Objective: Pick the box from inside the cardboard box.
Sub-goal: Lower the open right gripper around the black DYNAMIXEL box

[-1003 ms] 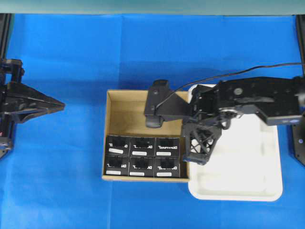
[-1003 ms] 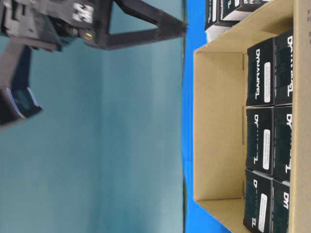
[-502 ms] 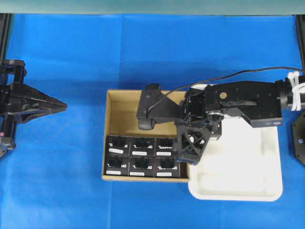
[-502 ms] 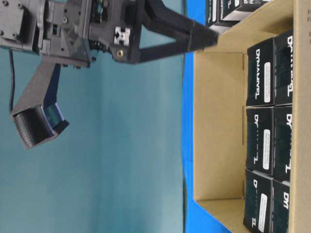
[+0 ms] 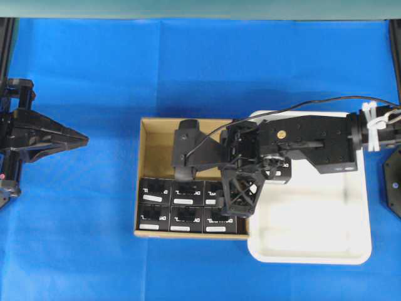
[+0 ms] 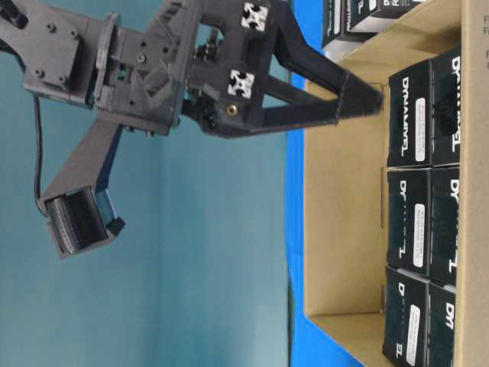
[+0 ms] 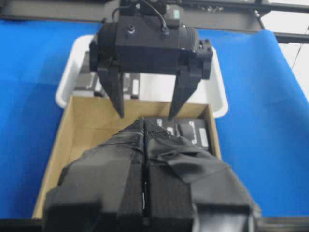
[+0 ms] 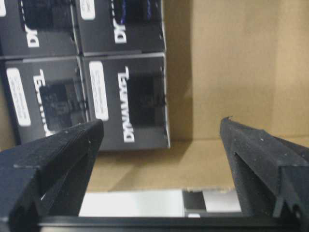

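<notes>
While the right gripper (image 5: 207,179) hangs with jaws wide apart and empty over the shallow brown cardboard box (image 5: 156,135) | six small black lettered boxes (image 5: 187,192) lie inside, none grasped | left gripper (image 5: 78,138) pressed together, well apart | pick not yet made

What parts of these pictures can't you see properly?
- Overhead view: the right gripper covers some of the black boxes in the cardboard box, so they cannot all be counted there.
- Overhead view: the lettering on the boxes is too small to read.
- Left wrist view: the left gripper, fingers together, hides the near part of the carton.
- Table-level view: the right edge cuts off the boxes.
</notes>
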